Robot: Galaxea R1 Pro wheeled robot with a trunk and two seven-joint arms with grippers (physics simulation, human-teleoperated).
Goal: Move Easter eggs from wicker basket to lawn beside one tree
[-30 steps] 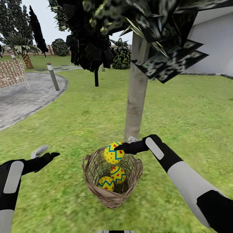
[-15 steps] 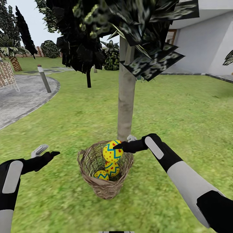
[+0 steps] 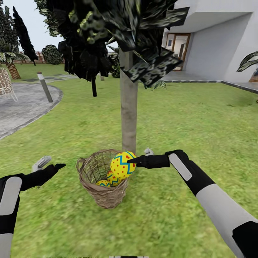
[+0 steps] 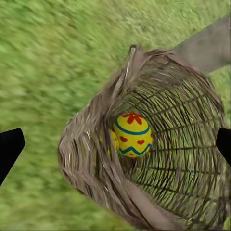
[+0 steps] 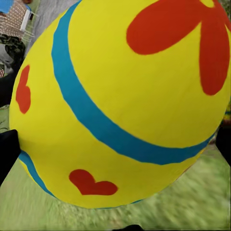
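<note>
The brown wicker basket (image 3: pixel 102 190) stands on the lawn (image 3: pixel 186 118) just in front of a tree (image 3: pixel 128 114) with a thin grey trunk. My right gripper (image 3: pixel 137 157) is shut on one yellow Easter egg (image 3: pixel 122 165), held over the basket's right rim near the trunk. That same egg (image 5: pixel 125 101) shows close up in the right wrist view. Two more eggs (image 3: pixel 107 180) lie inside the basket; one egg (image 4: pixel 133 135) shows plainly in the left wrist view, the other half hidden behind the basket's rim. My left gripper (image 3: pixel 50 164) hangs open to the left of the basket (image 4: pixel 159 144).
A grey paved patio (image 3: pixel 25 104) with a short post (image 3: pixel 44 87) and a pale lattice chair (image 3: pixel 5 84) lies at the left. The white house (image 3: pixel 215 46) stands at the back right. Open grass spreads right of the trunk and in front of the basket.
The head view has swung right, so basket and tree sit further left in the picture. My right gripper has carried the egg from above the basket's middle to over its right rim. The left arm holds still.
</note>
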